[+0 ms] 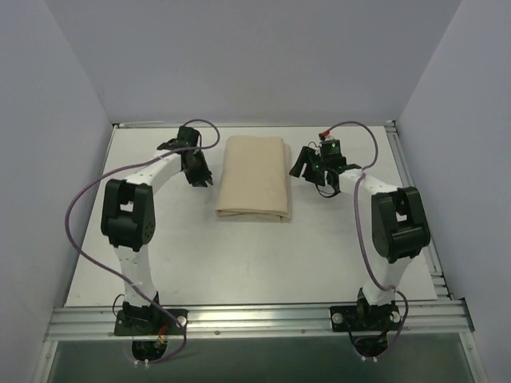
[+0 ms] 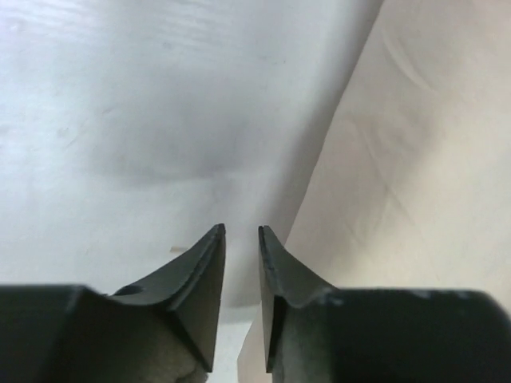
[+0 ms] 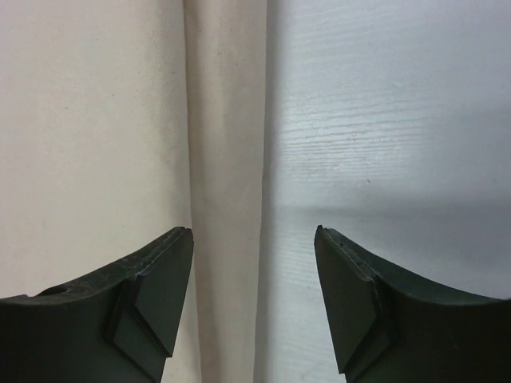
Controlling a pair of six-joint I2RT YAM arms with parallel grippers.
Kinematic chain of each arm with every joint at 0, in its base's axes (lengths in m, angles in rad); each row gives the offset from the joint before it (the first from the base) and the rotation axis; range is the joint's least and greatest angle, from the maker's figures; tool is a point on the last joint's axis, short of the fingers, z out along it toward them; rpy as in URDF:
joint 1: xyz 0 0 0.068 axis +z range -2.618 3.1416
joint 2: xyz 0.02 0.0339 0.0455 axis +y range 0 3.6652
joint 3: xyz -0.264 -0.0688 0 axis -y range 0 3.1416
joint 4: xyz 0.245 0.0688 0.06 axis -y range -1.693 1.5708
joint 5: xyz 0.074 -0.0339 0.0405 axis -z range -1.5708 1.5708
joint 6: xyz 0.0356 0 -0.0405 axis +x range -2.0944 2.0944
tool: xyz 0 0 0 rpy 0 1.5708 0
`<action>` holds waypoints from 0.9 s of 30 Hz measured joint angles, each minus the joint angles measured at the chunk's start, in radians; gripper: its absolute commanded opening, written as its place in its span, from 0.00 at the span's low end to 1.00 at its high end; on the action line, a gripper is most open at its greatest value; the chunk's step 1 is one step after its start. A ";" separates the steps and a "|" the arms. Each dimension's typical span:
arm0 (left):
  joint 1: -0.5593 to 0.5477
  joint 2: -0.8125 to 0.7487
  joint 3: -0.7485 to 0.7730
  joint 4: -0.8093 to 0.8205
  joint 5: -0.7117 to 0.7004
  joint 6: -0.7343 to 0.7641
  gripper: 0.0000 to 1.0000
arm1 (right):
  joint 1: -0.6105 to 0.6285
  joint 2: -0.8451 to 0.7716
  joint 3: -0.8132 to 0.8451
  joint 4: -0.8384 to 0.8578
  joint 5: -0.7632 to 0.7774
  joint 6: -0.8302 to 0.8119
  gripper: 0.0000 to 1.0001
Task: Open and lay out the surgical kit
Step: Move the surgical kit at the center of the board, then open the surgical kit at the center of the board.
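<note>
Both empty: L fingers (image 2: 200, 299) slightly apart, R fingers (image 3: 152, 307) wide, flanking cloth (image 1: 254, 177) on table (image 1: 239, 259).

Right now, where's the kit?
Top view: the folded kit lies at the far centre of the table, between the left gripper and the right gripper.

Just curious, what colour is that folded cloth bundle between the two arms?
Plain beige cloth bundle, no pattern; clearest in the top view.

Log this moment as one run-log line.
wrapping cloth: folded | left gripper: slightly open, empty, beside cloth | right gripper: open, empty, at cloth edge
</note>
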State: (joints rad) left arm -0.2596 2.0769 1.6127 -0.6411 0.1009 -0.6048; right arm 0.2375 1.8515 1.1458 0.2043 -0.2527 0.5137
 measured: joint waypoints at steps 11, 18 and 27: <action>-0.051 -0.460 -0.304 0.162 0.056 0.063 0.72 | -0.009 -0.147 -0.099 0.020 -0.195 0.007 0.66; -0.169 -0.562 -0.424 0.310 0.139 0.105 0.74 | -0.005 -0.073 -0.105 0.085 -0.276 0.043 0.61; -0.270 -0.558 -0.428 0.387 0.099 0.137 0.71 | 0.033 -0.005 -0.105 0.114 -0.288 0.076 0.37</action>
State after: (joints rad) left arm -0.5293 1.5192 1.1847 -0.2543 0.2001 -0.4679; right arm 0.2707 1.8462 1.0412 0.3183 -0.5411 0.5900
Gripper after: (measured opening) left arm 0.713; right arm 0.445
